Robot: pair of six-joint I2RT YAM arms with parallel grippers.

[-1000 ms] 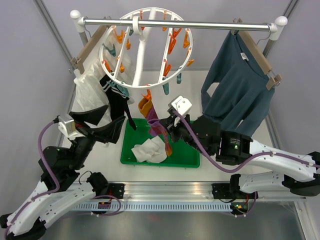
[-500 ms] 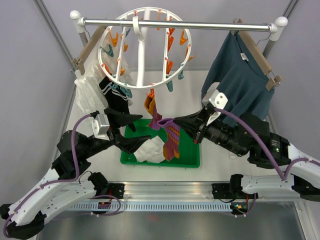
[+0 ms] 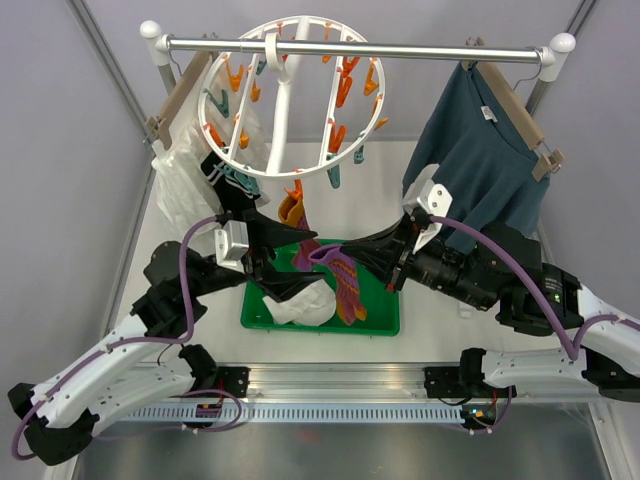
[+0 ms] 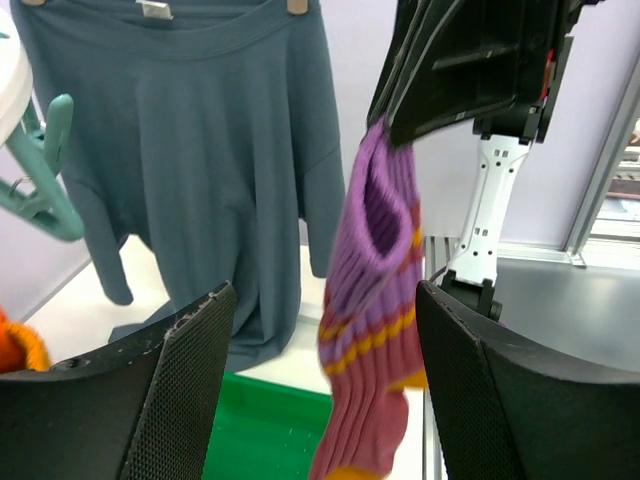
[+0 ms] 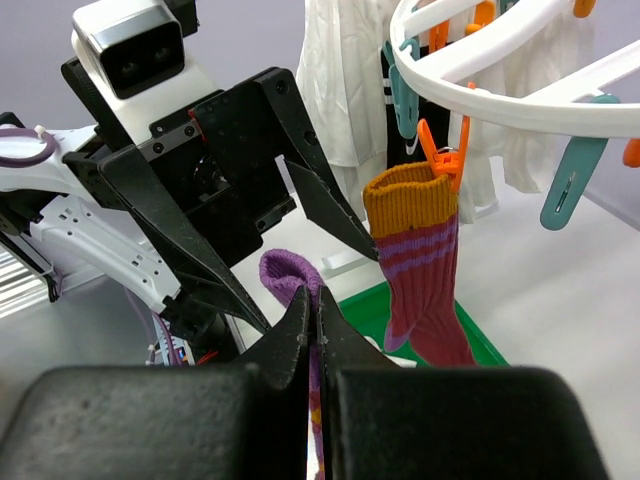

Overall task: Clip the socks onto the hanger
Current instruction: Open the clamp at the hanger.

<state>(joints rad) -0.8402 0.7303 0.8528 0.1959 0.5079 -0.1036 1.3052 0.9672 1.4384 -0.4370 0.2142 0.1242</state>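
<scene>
Cuff uppermost, the ribbed maroon-and-purple sock with orange stripes [image 4: 365, 330] hangs in the air above the green plastic tray [image 3: 385, 325]. The tray sits at the middle of the white table [image 3: 360, 205], by its near edge. The right gripper [image 5: 312, 318] has its fingers pressed together on one side of the cuff, apparently to offer the open mouth sideways to the other arm. The left gripper [image 3: 293, 262] brackets that cuff with its fingers spread and seemingly clear of the fabric. It is probably about to take a second hold so the cuff can be stretched up to a clip.

Just behind, the matching orange-cuffed sock [image 5: 415, 260] already dangles from an orange clip on the round white plastic ring hanger [image 3: 283, 120]. The black socks with white stripes [image 3: 230, 195] hang at the ring's left side. A crumpled white sock [image 3: 300, 300] lies in the tray.

A second ago the left gripper was off toward the table's left edge beside the black socks, spread wider. It has since swung in and narrowed slightly. The right wrist has drawn back rightward, and the ring has rocked a little.
</scene>
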